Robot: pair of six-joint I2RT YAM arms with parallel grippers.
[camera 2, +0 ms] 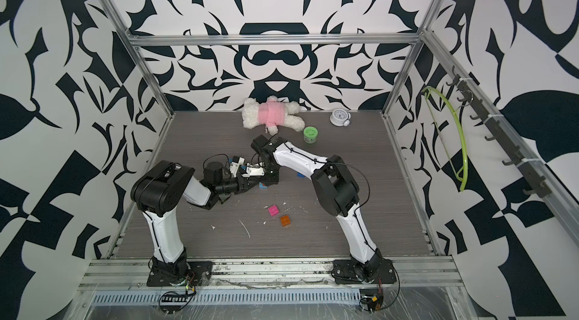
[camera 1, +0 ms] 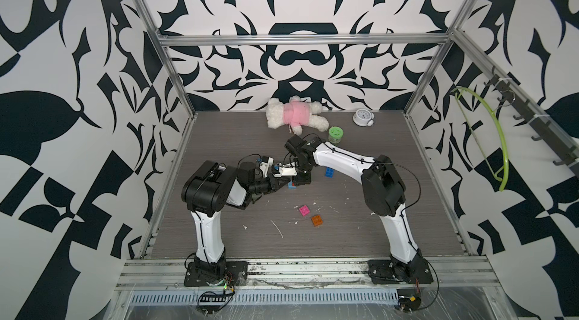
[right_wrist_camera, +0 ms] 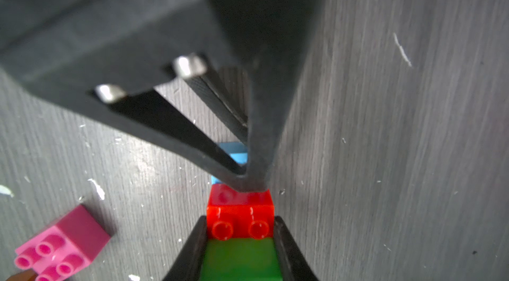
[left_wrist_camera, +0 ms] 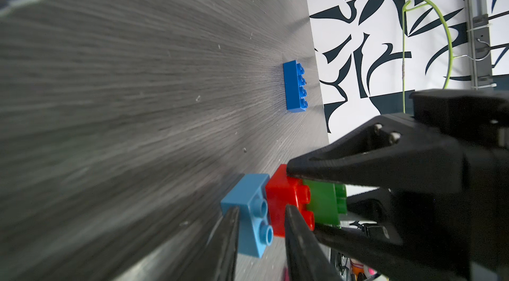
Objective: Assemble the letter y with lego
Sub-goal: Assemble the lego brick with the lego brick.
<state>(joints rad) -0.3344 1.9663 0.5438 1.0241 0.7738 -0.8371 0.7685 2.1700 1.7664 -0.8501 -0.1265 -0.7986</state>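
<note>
Two grips we see mid-table point(camera 1: 344, 224): left gripper point(left_wrist_camera: 261, 208) clasps light blue brick point(left_wrist_camera: 248, 202); right gripper point(right_wrist_camera: 240, 221) clamps green brick point(right_wrist_camera: 239, 257), red brick point(right_wrist_camera: 239, 205) attached.

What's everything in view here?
plush toy: 1, white and pink, back of table.
alarm clock: 1, white, back right.
tub: 1, green, near plush toy.
hanger: 1, green, right wall.
long brick: 1, blue, right of centre.
pink brick: 1, pink, front centre.
orange brick: 1, orange, beside it.
light blue brick: 1, light blue, between left jaws.
green brick: 1, green, between right jaws.
red brick: 1, red, against green brick.
left gripper: 1, black, table centre.
right gripper: 1, black, facing it.
</note>
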